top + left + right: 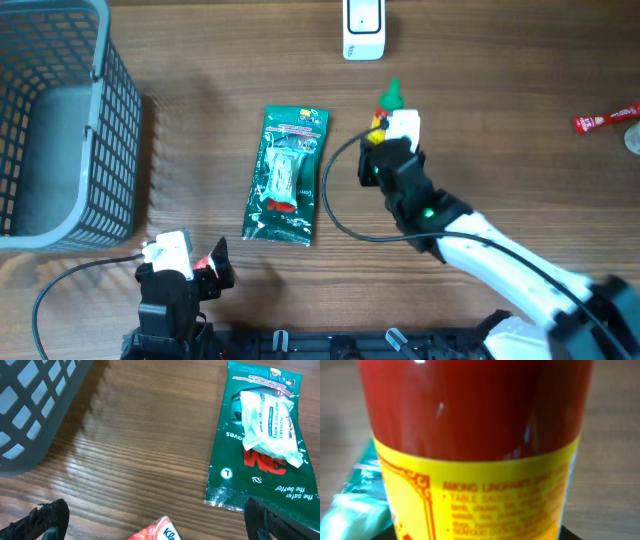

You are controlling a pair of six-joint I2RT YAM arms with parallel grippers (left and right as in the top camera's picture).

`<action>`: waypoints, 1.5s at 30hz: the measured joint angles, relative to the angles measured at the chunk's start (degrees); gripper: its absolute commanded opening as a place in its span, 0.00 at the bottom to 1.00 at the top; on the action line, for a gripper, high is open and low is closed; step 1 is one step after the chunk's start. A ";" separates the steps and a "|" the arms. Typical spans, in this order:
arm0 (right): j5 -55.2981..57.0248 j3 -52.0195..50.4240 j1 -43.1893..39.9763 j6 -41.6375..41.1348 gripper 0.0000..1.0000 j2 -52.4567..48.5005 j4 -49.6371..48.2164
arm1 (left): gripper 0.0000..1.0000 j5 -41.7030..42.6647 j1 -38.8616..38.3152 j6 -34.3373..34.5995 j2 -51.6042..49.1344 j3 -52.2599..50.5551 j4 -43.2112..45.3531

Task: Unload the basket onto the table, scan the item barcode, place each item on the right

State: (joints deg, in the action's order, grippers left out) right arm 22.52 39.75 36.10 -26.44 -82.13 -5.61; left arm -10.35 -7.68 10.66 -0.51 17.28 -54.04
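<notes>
A red sauce bottle [475, 420] with a yellow label fills the right wrist view. My right gripper [477, 536] is shut on it, and only dark finger edges show at the bottom. From overhead, the bottle [380, 118] points its green cap toward the white scanner [363, 30] at the table's far edge, a short way from it. No barcode shows on the label face I see. My left gripper [200, 272] rests near the front left, open, its jaws wide apart [154, 520] over a red tissue pack [160, 531].
A green glove packet [287, 175] lies flat mid-table, left of the right arm; it also shows in the left wrist view [260, 435]. A grey plastic basket [110, 150] stands at the left. A red sachet [605, 120] lies far right. A black cable [335, 205] loops beside the right arm.
</notes>
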 measured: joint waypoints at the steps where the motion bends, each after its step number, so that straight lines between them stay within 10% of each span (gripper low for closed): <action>1: 0.72 -1.03 -0.20 -0.04 0.41 -1.31 -2.75 | 1.00 -0.02 0.00 0.00 -0.02 0.00 0.02; 15: 4.96 -1.57 -1.40 15.80 0.37 -28.50 -40.50 | 1.00 -0.02 0.00 0.00 -0.02 -0.02 0.00; 20: 5.81 -1.64 -1.40 19.23 0.66 -29.09 -46.53 | 1.00 -0.02 0.00 0.00 -0.02 -0.02 0.00; 38: 6.49 -1.42 -0.72 21.22 1.00 -24.92 -31.39 | 1.00 -0.02 0.00 0.02 -0.02 -0.02 0.00; 45: 6.16 -1.31 0.85 21.16 1.00 -2.80 -18.25 | 1.00 -0.02 0.00 0.02 0.00 -0.02 0.00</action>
State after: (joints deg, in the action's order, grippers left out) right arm 28.69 38.44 36.95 -5.28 -84.93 -23.86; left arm -10.37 -7.68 10.68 -0.51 17.26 -54.04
